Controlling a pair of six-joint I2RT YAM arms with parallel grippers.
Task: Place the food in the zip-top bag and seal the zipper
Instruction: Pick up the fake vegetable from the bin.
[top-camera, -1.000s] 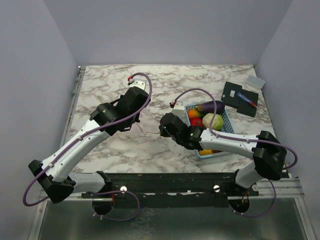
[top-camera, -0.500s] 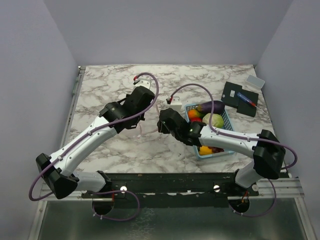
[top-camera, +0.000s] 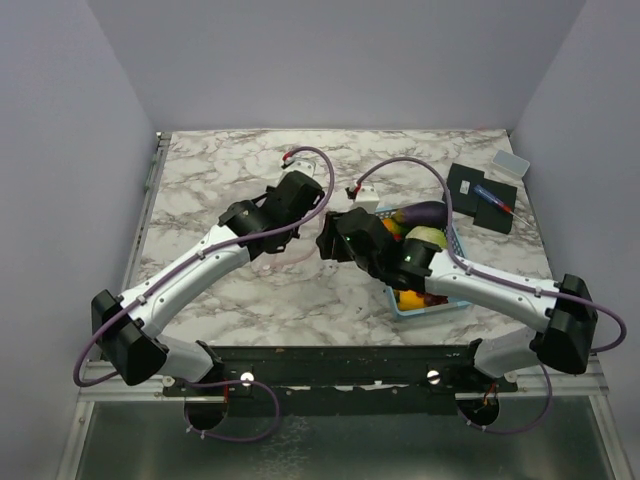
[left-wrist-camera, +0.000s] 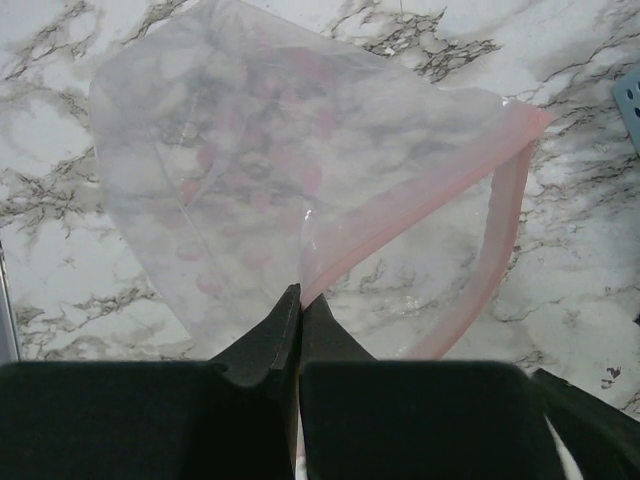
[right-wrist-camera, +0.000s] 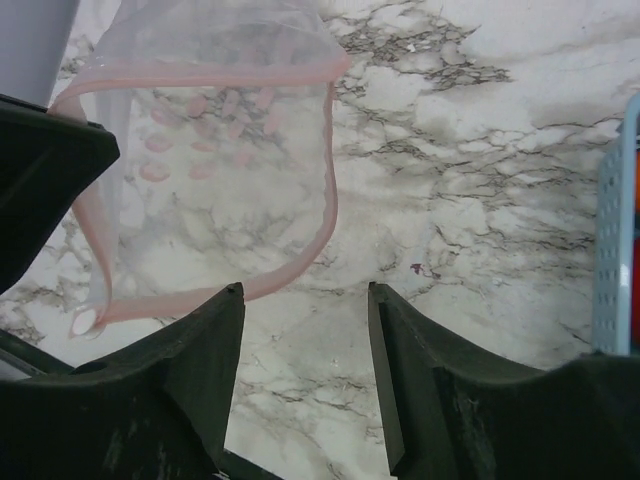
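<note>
The clear zip-top bag hangs over the marble table, its mouth gaping. Its pinkish-red zipper loops around the opening. My left gripper is shut on the mouth edge, pinching the pink strip. In the right wrist view the open mouth faces my right gripper, which stands open and empty just below the strip. The food sits in the light-blue basket: purple eggplant, green cabbage, an orange-red piece and yellow pepper.
A black pad with a pen on it and a small clear box lie at the far right. The basket's edge shows at the right of the right wrist view. Grey walls enclose the table on three sides.
My right gripper has opened from shut. It has risen, and the left one has moved to the right, carrying the bag toward the basket.
</note>
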